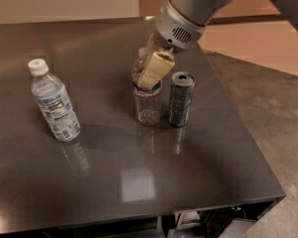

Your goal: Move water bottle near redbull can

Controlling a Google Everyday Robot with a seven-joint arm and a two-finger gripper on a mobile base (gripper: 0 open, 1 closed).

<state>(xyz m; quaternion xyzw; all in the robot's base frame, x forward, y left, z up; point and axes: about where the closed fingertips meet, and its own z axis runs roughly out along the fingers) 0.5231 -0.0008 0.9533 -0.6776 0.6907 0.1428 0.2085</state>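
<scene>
Pincer (146, 75) over mid-bench, hanging off a grey arm (198, 4) from the upper right, cream fingers (154, 69) clamped on the upper part of the water bottle (148, 105). Bottle upright, ribbed base apparently down on the dark bench (198, 182). Just beside it on the right, with only a sliver of a gap: redbull can (181, 99), upright, silver top showing. Way off on the left, well apart from both: second bottle (54, 103), white cap, big printed label, standing. Grey floor (273, 113) past the bench's right edge.
</scene>
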